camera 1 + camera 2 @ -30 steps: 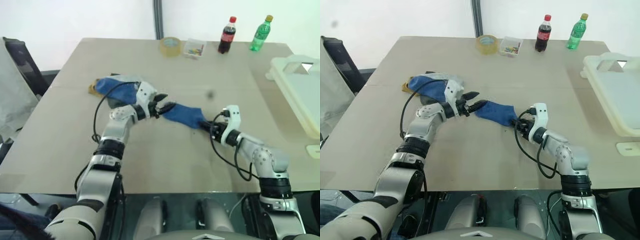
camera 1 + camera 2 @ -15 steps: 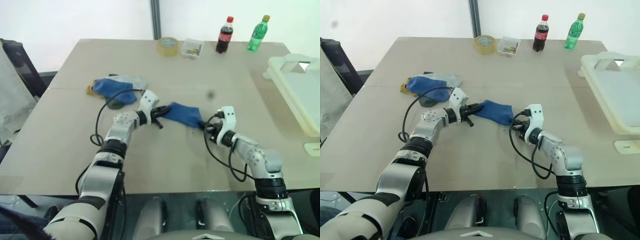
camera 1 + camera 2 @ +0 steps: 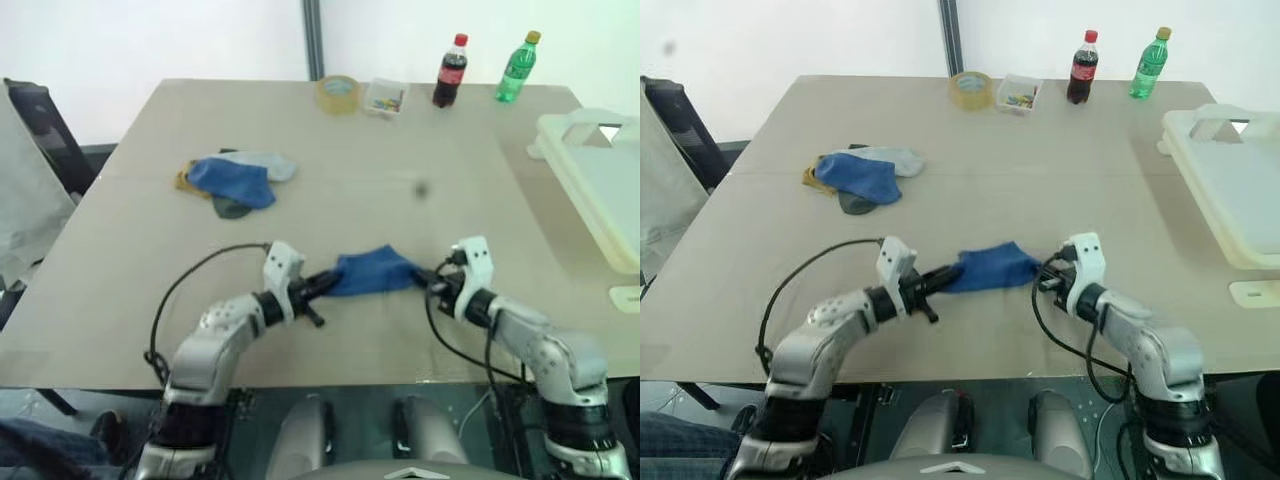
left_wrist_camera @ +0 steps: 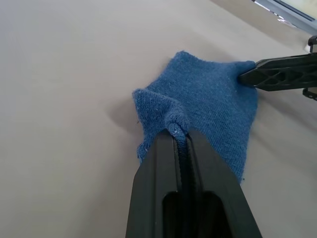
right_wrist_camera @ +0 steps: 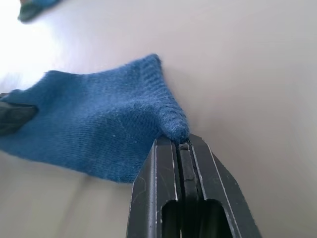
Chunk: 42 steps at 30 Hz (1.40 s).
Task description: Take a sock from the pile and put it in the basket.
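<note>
Left gripper [image 4: 179, 135] pressed together on one end of the blue sock [image 3: 374, 272]; right gripper [image 5: 179, 144] pinched tight on the other end. Sock strung between the two, long axis running crosswise to the table [image 3: 330, 160], near its front edge, middle bulging slightly upward. Pile [image 3: 232, 181] sits well behind and to the left of the sock: blue on top, light grey, mustard and dark grey edges peeking out. Basket [image 3: 600, 175] well to the right of the sock, at the table's right edge. Wrist views show each fabric tip bunched between the fingers; head views show tape roll [image 3: 341, 93], clear box [image 3: 386, 97] and two bottles [image 3: 450, 71] far behind the sock.
</note>
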Available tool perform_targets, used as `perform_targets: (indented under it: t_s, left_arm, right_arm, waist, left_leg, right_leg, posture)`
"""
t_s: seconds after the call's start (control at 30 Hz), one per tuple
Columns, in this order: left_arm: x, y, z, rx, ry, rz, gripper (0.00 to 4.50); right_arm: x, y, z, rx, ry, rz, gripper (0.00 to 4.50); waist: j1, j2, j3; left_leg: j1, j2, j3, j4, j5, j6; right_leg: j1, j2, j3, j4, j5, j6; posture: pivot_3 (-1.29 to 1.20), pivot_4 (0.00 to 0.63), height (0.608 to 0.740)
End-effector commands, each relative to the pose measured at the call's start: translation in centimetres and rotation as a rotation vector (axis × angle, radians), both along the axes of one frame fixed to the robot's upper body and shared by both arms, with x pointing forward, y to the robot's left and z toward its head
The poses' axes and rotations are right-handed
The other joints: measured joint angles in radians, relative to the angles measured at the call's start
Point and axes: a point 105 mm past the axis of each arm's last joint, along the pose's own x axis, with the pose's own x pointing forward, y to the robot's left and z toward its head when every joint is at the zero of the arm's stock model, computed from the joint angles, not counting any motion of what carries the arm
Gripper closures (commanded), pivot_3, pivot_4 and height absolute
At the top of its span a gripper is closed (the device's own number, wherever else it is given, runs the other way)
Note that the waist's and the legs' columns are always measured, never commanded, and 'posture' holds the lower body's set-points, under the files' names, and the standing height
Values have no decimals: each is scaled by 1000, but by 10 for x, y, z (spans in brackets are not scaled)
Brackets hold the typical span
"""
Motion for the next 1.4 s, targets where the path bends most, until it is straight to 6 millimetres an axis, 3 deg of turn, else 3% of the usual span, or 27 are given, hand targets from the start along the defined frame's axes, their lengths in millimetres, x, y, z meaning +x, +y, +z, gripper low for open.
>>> perform_targets:
  t_s: [0.03, 0.17, 0.33, 0.6, 0.73, 0.87, 0.9, 1.07, 1.2, 1.33, 1.4]
  left_arm:
    - [-9, -8, 12, -33, -4, 39, 4433]
    - [-10, -11, 13, -28, -18, 95, 4433]
    - [-3, -28, 4, 67, -36, 28, 4433]
    - [2, -42, -8, 84, 0, -23, 4433]
    - [0, -43, -9, 56, 23, -28, 2967]
    - [4, -35, -4, 54, -6, 27, 1128]
    - [4, -33, -1, 44, -13, 37, 695]
    - [0, -18, 17, 19, -51, 32, 695]
    - [0, 14, 39, 13, -64, 46, 695]
    - [5, 35, 59, -62, -67, 51, 695]
    - [16, 47, 58, -5, -87, 92, 695]
  right_arm:
    - [-18, -11, 14, -13, -22, -7, 4500]
    - [-26, -20, 14, -49, -6, -15, 4500]
    - [-12, -40, 16, -79, -20, -95, 4500]
    - [-1, -37, 15, -78, -21, -85, 4500]
    - [-18, -24, 17, -36, 8, 41, 3067]
    - [-27, -36, 22, -57, 1, 42, 1132]
    - [-29, -40, 25, -58, -7, 41, 1114]
    - [-33, -52, 52, -108, -123, 104, 1114]
    - [-41, -60, 75, -225, -269, 229, 1114]
    - [-48, -46, 106, -145, -444, 348, 1114]
    - [-50, -37, 119, -104, -525, 398, 1114]
  waist:
    - [-1, 0, 0]
    - [-5, 0, 0]
    - [-2, 0, 0]
    - [0, 0, 0]
    - [4, 0, 0]
    - [4, 0, 0]
    - [4, 0, 0]
    - [-5, 0, 0]
    - [-2, 0, 1]
    - [1, -2, 2]
    - [2, -4, 3]
  left_leg:
    - [0, 0, 0, 1, 0, 0]
    - [1, 0, 1, 2, 0, 0]
    - [0, -1, 0, 2, 0, 0]
    - [-1, -2, 0, 1, 0, 0]
    - [-1, -2, 0, 1, 0, 1]
    - [0, -2, 0, 1, 0, 1]
    - [0, -1, 0, 1, 0, 1]
    - [0, -1, 0, 1, 0, 0]
    - [-1, 0, 0, 0, 0, 0]
    - [-2, -1, 0, 0, 0, 0]
    - [-1, -1, 0, 0, 0, 0]
  right_leg:
    - [0, 0, 0, 0, -1, -1]
    - [0, 1, 1, 0, -1, -1]
    - [0, 2, 0, 0, -1, -1]
    - [-1, 2, 1, -1, -1, -1]
    - [0, 1, 1, -1, -1, -1]
    - [0, 1, 1, -1, -1, -1]
    - [0, 1, 1, -1, -1, -1]
    - [-1, 2, 1, -1, -1, -1]
    - [-2, 2, 0, -1, -1, -1]
    - [-2, 2, 1, -2, -2, 0]
    - [-2, 1, 1, -2, -2, 2]
  posture:
    - [0, 150, 740]
    - [0, 150, 740]
    - [0, 150, 740]
    - [0, 150, 740]
    - [0, 150, 740]
    - [0, 150, 740]
    - [0, 150, 740]
    - [0, 150, 740]
    - [0, 150, 740]
    - [0, 150, 740]
    - [0, 150, 740]
